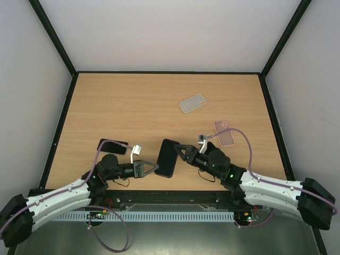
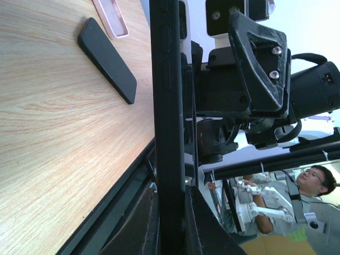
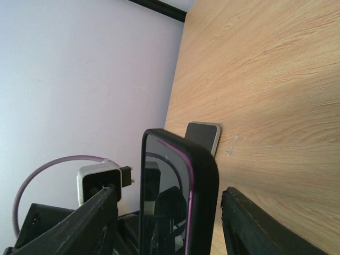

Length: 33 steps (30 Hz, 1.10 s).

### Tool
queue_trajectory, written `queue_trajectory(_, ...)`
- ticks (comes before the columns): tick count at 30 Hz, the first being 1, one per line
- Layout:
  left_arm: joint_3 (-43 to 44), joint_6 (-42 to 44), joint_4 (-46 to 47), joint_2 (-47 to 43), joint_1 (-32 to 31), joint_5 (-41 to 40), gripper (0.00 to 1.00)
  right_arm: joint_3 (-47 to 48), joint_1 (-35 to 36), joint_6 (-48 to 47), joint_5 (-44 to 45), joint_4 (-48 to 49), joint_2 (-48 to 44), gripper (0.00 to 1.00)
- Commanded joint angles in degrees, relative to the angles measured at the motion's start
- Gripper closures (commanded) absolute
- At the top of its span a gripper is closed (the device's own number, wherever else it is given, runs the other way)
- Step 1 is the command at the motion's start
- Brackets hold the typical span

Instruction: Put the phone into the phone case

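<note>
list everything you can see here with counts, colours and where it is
table: 1, light wood, inside the enclosure
held phone: 1, black, near the front edge between the grippers
second phone: 1, dark with a pale edge, flat on the table at front left
clear case: 1, transparent, flat on the table, right of centre
pink case: 1, pink, flat on the table at the right
flat slab: 1, black, on the table near the pink case, left wrist and top views
person: 1, wearing glasses, background outside the rig
left gripper: 1, black, shut on the held phone
right gripper: 1, black, fingers open either side of the held phone
</note>
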Motion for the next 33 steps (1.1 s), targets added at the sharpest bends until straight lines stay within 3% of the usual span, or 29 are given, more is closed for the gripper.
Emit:
queue_trajectory(1,2.4,1.3,4.8,-0.5,0.0,3.0,0.98,2.4,-0.4,-2.0,2.6,-2.7,-0.6,0.48)
queue_trajectory(6,2.8,2.1,2.1,-1.2,0.0,1.7,0.98,3.0,-0.4,-2.8,3.9,-4.9,-1.1,0.76)
queue_trajectory(10,4.7,4.4,-5.6,-1.2,0.0,-0.8,0.98,3.8,-0.4,-3.6,5.0,-7.0,-0.6,0.97)
queue_trajectory(19,8.3,7.5,-15.7,-0.6,0.0,-5.8,0.98,5.3,-0.4,-4.3,4.9,-8.6,2.1,0.98)
queue_trajectory(28,9.3,9.4,-16.9,-3.4,0.0,-8.1,0.51,4.8,-0.4,-7.2,-3.8,-5.1,-1.1,0.98)
queue_trajectory(33,10.4,11.2,-14.9,-1.1,0.1,-8.3,0.44,3.8,-0.4,-6.1,-8.3,-0.6,-0.9,0.98)
